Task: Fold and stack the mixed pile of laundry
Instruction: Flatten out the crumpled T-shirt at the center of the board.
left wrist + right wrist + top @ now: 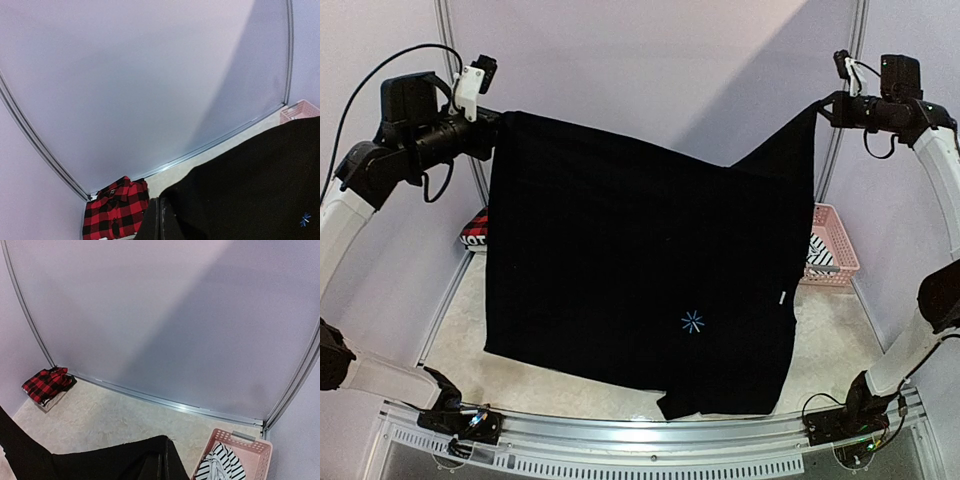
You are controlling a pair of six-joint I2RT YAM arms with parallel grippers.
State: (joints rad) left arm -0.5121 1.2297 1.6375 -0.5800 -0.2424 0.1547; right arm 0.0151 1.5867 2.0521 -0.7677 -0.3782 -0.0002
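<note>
Black T-shirt (640, 270) hangs spread in the air between both arms. The left gripper (496, 124) is pinched shut on its upper left corner and the right gripper (824, 106) is pinched shut on its upper right corner. In each wrist view, black cloth runs straight into closed fingers. Key relation: the held edge runs left to right across the workspace and sags toward the right of centre. The body of the shirt falls downward from the fingers, so the cloth lies below and between the two grippers, shared equally by both arms. Its lower edge hangs over the near part of the table (455, 325), and a small flap juts out at the bottom. I cannot tell whether that flap is a sleeve. Judgement: laying the shirt flat calls for both arms to descend together and keep the held edge taut. The red-and-black plaid piece (477, 224) lies folded at the far left corner, nearer the left arm. The striped tank top (821, 257) sits in the pink basket (840, 240) at the far right, nearer the right arm. Markings: a small pale-blue asterisk mark (692, 321) on the shirt front, with no wording. A tiny white tag (782, 297) by the right seam is too small to read. White letters under the plaid piece are partly hidden and not reliably legible.
</note>
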